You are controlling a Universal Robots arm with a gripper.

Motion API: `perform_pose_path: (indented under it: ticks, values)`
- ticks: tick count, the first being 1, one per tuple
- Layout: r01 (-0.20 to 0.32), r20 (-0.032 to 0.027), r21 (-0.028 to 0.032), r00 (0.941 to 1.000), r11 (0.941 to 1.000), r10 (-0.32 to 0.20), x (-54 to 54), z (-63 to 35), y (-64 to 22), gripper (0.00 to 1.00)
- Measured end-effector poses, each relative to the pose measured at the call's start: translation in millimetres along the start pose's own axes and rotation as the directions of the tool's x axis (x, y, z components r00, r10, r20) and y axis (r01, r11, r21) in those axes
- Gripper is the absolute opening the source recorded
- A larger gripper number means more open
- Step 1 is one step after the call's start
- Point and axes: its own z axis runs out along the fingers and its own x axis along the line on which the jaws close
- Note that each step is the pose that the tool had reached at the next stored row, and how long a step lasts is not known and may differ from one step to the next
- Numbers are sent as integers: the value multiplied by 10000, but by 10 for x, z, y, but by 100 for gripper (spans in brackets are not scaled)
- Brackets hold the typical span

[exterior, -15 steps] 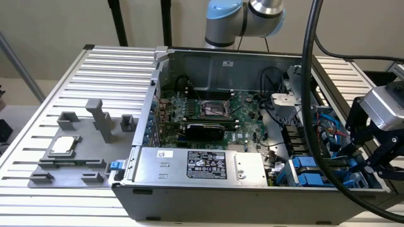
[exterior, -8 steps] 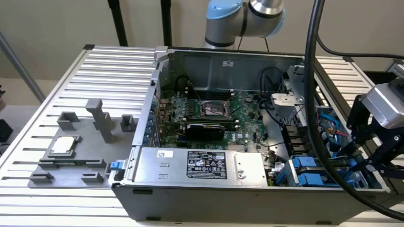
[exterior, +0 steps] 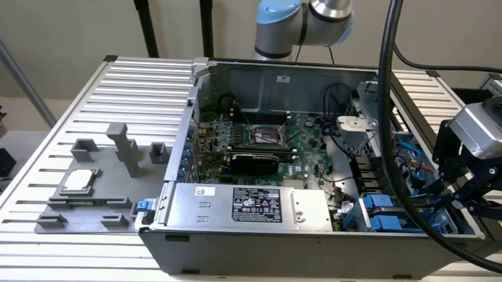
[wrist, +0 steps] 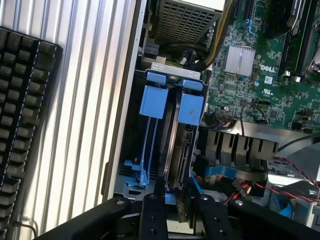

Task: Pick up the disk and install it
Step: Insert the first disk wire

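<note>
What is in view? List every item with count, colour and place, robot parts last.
Computer case: one, grey, open, on the table.
Motherboard: one, green, inside the case.
Power supply: one, silver, inside the case.
Disk: one, grey, edge-on in the drive bay.
Bay tabs: two, blue, side by side on the bay.
Keyboard: one, black, on the table beside the case.
Fixture: one, grey, to the exterior view's left of the case.
Chip: one, silver, on the fixture.
Table: one, silver, slatted, under everything.
Arm: one, grey and light blue, behind the case.
Pincer: one, black, at the drive bay, by the disk.
</note>
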Motion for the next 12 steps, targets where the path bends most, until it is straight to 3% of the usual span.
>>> perform_pose_path:
  ticks: [6,7,12]
  values:
    - [6,13,7,10000,10000,-6,-3,5,-1,100]
    - [7,18,8,10000,10000,-7,-3,8,-1,0]
    - [9,38,18,10000,10000,-9,-3,18,0,0]
